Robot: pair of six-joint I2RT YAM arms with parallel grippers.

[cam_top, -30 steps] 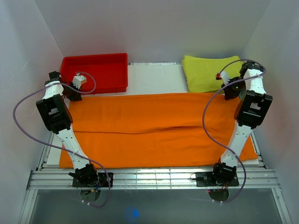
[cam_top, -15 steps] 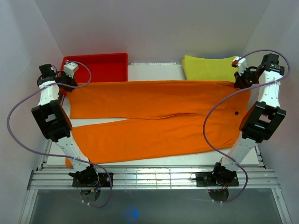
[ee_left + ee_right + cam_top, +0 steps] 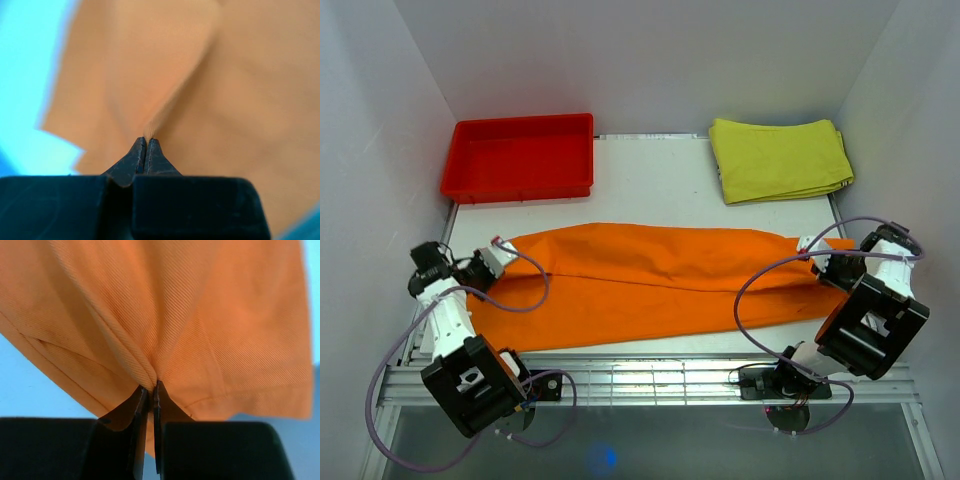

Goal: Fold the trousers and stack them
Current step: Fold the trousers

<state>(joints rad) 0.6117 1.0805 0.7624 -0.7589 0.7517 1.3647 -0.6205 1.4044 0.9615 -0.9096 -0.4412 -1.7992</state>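
Note:
The orange trousers (image 3: 660,275) lie across the table's near half, still being doubled lengthwise, with the upper layer drawn toward the front. My left gripper (image 3: 498,262) holds their left end, jaws shut on a pinch of fabric (image 3: 150,127). At the right end my right gripper (image 3: 820,258) is shut on another fold of the orange cloth (image 3: 150,375). In both wrist views the trousers (image 3: 210,90) fill the frame beyond the black fingertips, and the orange cloth (image 3: 190,315) hangs taut from the grip.
A red plastic tray (image 3: 520,157) stands at the back left. A folded yellow-green cloth (image 3: 780,158) lies at the back right. White table (image 3: 650,180) shows between them and behind the trousers. The metal rail (image 3: 650,380) runs along the near edge.
Both grippers have swung from the far side toward the near edge, carrying the trousers' far edge toward the near one. The cloth is still being folded in half lengthwise.

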